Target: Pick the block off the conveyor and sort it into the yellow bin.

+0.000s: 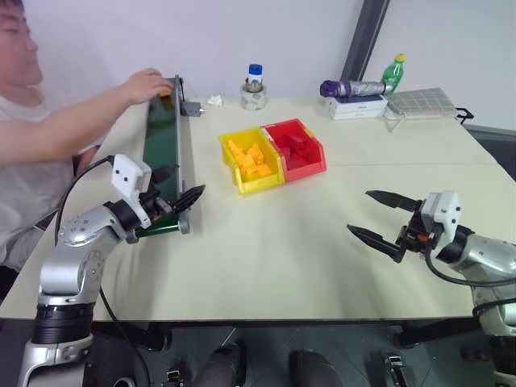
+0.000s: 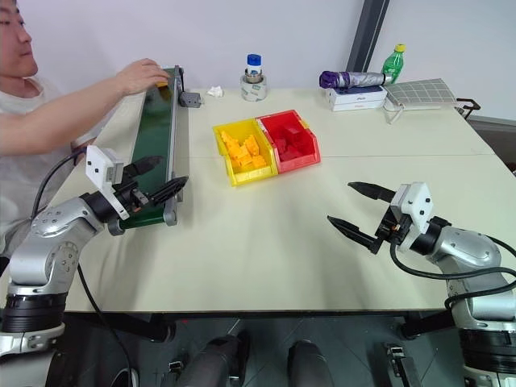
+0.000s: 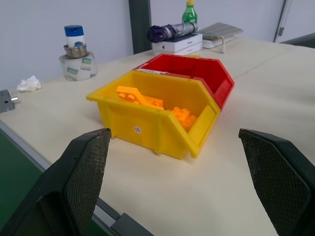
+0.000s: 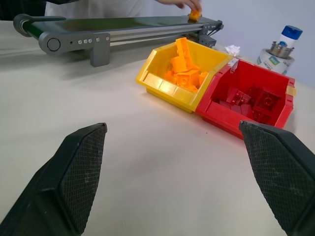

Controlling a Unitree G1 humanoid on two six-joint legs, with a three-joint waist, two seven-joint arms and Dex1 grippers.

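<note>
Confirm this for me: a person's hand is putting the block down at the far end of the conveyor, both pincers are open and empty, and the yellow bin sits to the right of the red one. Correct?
Not quite. The yellow bin sits to the left of the red bin, as the left eye view shows. The rest holds: the hand is on the block at the conveyor's far end, and the left pincer and right pincer are open and empty.

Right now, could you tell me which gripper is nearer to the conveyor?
The left gripper: it hovers open over the near end of the conveyor. The right gripper, also open, is far across the table.
</note>
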